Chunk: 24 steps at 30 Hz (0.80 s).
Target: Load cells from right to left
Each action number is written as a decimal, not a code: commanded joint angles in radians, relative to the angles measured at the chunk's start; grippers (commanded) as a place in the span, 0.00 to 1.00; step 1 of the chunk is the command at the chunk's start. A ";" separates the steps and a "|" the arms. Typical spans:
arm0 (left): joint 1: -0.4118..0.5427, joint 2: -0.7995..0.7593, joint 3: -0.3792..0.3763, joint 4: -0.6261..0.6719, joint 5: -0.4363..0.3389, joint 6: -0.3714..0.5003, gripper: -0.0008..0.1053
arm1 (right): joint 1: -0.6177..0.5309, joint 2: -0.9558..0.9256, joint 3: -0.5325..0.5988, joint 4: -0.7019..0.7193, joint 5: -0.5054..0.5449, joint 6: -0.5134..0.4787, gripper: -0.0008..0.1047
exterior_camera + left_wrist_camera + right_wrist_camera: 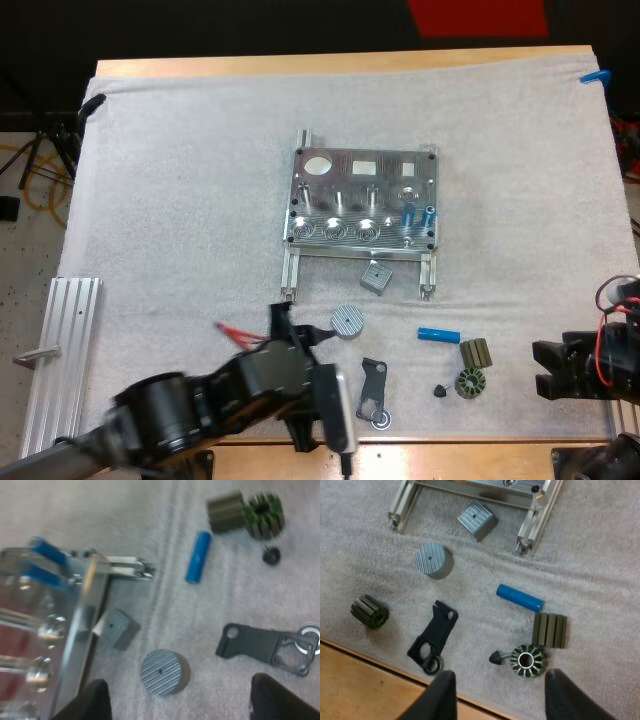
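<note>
Your left gripper (179, 682) is spread and empty; your right gripper (499, 677) is spread too and holds nothing. Just ahead of the right one lie a green rotor (525, 660) and a ribbed block (549, 630), and the loose blue cell (519, 598) lies flat just beyond them. I judge it light, stiff and smooth, so it may roll; take it across its middle. The block is close and could catch a finger. Farther ahead, the metal fixture (365, 200) has two loaded cells (408, 213) at its right end.
</note>
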 commanded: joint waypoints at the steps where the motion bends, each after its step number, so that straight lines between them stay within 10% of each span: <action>1: 0.000 0.040 -0.005 -0.032 0.018 0.050 0.56 | -0.007 -0.010 -0.002 0.013 -0.008 0.012 0.40; 24: 0.179 0.462 -0.005 -0.364 0.334 0.429 0.56 | -0.007 -0.019 -0.002 0.019 -0.028 0.048 0.40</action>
